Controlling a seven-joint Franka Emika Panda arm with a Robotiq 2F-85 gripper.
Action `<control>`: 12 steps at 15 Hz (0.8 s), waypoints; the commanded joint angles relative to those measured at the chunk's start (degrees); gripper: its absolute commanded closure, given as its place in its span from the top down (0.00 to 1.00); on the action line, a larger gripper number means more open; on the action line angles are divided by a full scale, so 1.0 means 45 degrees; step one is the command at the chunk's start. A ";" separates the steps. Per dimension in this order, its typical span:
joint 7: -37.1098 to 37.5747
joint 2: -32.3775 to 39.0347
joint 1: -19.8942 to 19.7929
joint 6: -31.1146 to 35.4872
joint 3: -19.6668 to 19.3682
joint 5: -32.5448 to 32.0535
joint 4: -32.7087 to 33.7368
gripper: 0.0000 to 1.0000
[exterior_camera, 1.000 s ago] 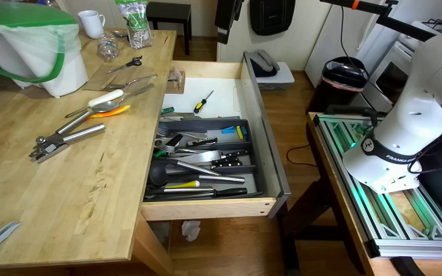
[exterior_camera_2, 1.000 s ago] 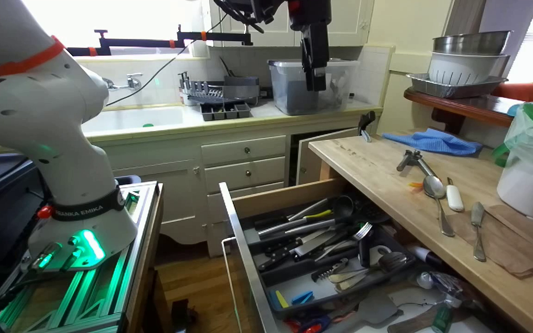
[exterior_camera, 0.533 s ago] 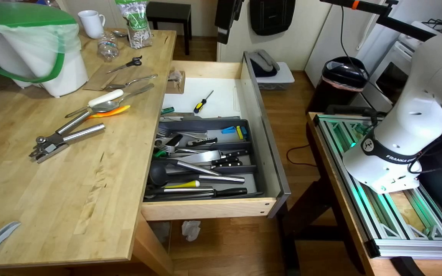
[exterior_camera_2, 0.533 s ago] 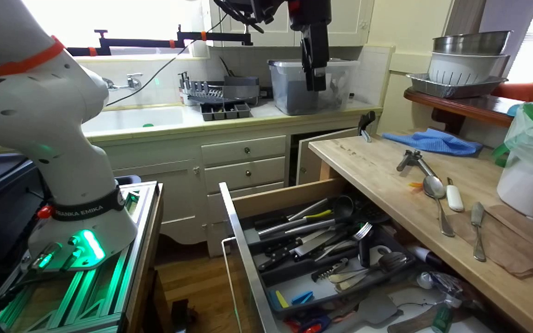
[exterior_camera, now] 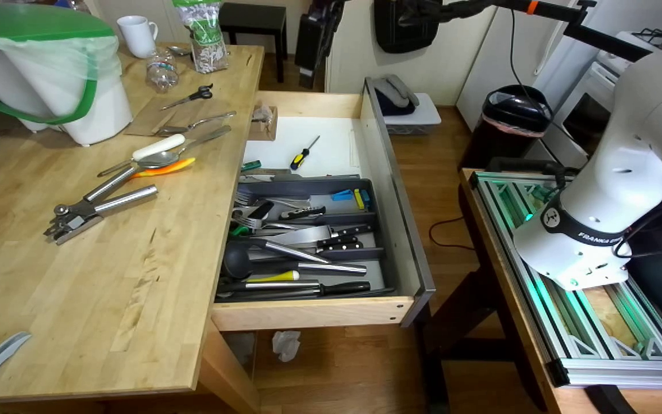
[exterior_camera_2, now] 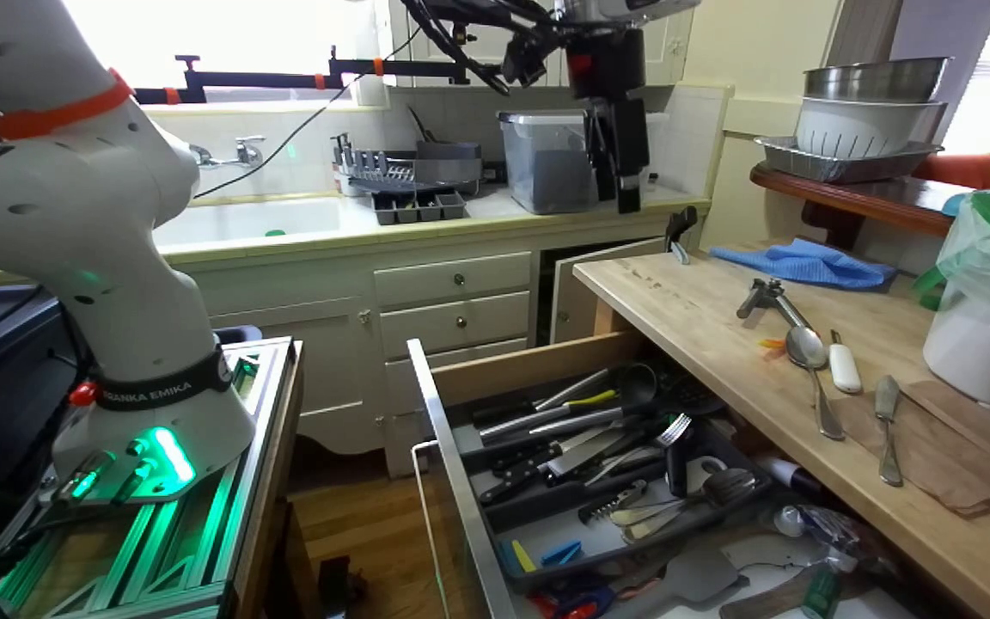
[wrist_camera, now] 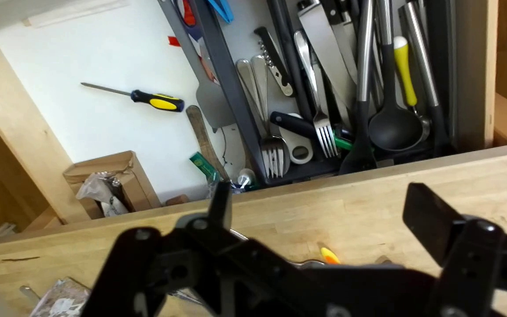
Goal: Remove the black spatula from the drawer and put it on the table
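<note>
Black gripper (wrist_camera: 318,203) hanging above a butcher-block table (wrist_camera: 297,224) and a pulled-out drawer (wrist_camera: 112,127), fingers spread wide.

Beyond the fingers in the wrist view, a yellow-and-orange tool (wrist_camera: 329,256) shows in part on the table. Past the table's edge, the black spatula (wrist_camera: 362,105) lies in the drawer's dark divider tray (wrist_camera: 235,97), head toward the table and metallic handle pointing away, just beside a black ladle (wrist_camera: 394,128) and near the knives (wrist_camera: 325,49). Outside the tray, a screwdriver (wrist_camera: 159,102) rests on the drawer's white floor. In an exterior view, the far counter (exterior_camera_2: 306,245) carries a clear plastic bin (exterior_camera_2: 540,168) near a dish rack (exterior_camera_2: 409,172).
</note>
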 commanded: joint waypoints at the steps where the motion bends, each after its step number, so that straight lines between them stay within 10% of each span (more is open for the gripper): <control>1: -0.1443 0.1235 0.0372 0.1676 -0.0554 0.0910 -0.0183 1.00; 12: -0.3031 0.2902 0.0411 0.3034 -0.0693 0.1275 -0.0336 1.00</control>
